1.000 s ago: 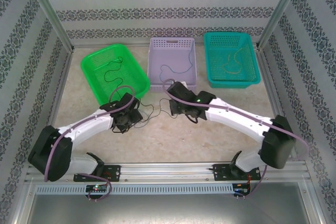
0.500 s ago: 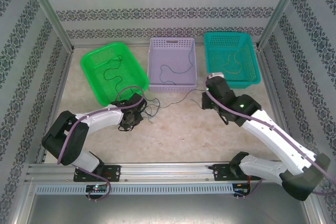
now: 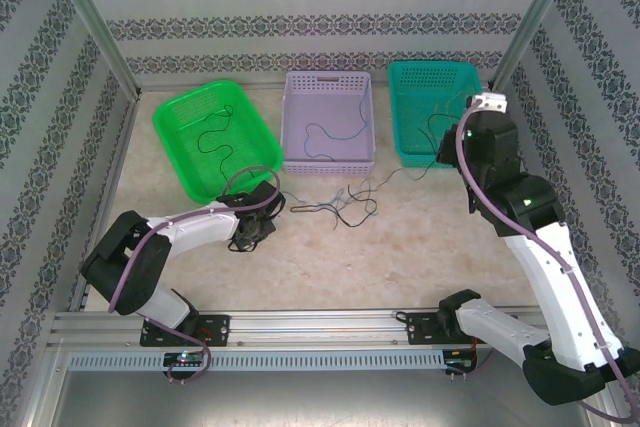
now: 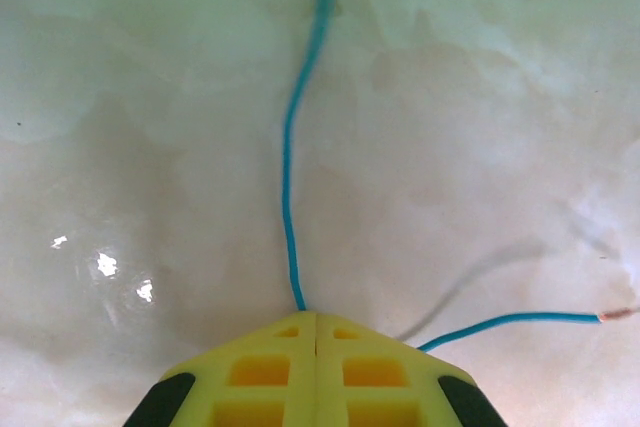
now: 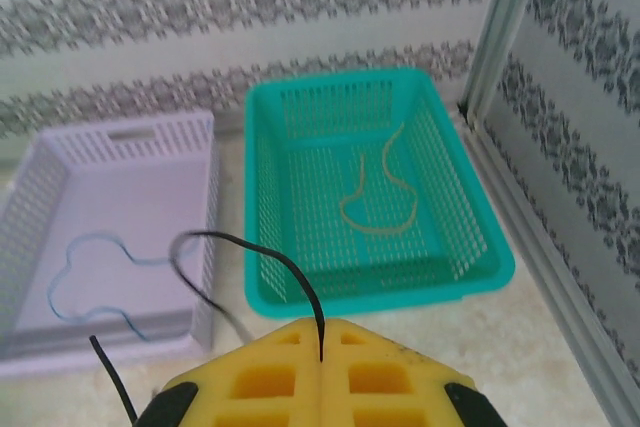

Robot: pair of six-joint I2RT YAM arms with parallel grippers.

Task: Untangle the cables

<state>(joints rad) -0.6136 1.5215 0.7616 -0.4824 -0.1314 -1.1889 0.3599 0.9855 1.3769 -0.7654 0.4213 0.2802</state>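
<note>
Cables (image 3: 345, 202) lie in a loose tangle at the middle of the counter (image 3: 400, 257), just in front of the lilac basket (image 3: 296, 115). That is the view from above. Three baskets stand along the far edge, with the green basket (image 3: 176, 147) towards the left corner and the teal basket (image 3: 405, 112) towards the right. A dark strand (image 3: 215, 137) curls inside the green one. The left arm (image 3: 185, 229) reaches low over the counter beside the green basket's near corner, left of the tangle. The right arm (image 3: 520, 197) is lifted high near the right edge, beside the teal basket.

From the left wrist, the left jaws are pressed together, pinching a blue cable (image 4: 290, 147). It runs straight away from them across the pale counter, and its short free end (image 4: 520, 319) sticks out to the right.

From the right wrist, the right jaws are likewise closed, clamped on a dark cable (image 5: 255, 245) that arches up and off to the left. Beyond them, a tan cable (image 5: 375, 192) lies looped on the teal basket's floor. A blue loop (image 5: 80, 257) rests in the lilac basket beside it.
</note>
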